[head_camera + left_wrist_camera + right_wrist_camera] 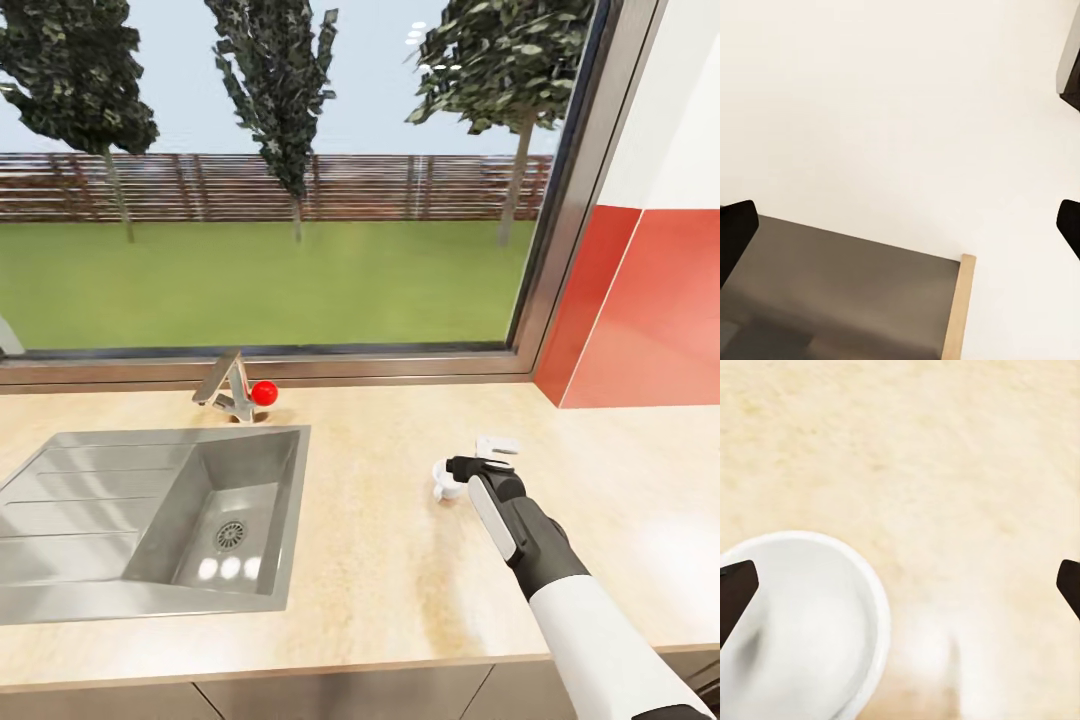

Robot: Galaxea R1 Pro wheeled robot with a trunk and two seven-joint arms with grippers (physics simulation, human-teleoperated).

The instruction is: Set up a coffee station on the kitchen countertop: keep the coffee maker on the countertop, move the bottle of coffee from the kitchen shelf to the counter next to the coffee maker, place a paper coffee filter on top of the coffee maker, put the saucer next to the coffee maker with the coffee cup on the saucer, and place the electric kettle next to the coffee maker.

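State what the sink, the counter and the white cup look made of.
Sink: brushed steel, going by its grey sheen and soft reflections. Counter: pale beige, mottled like stone or laminate; which one is unclear. Cup: smooth glossy white, probably ceramic.

cup [447,481]: small, white, round; stands on the beige counter [380,560], right of the sink, well apart from it
cup pose: seemingly upright, mouth up; right arm partly hides it
cup inside [802,622]: plain white, looks empty
rim: thick, rounded, whole where visible
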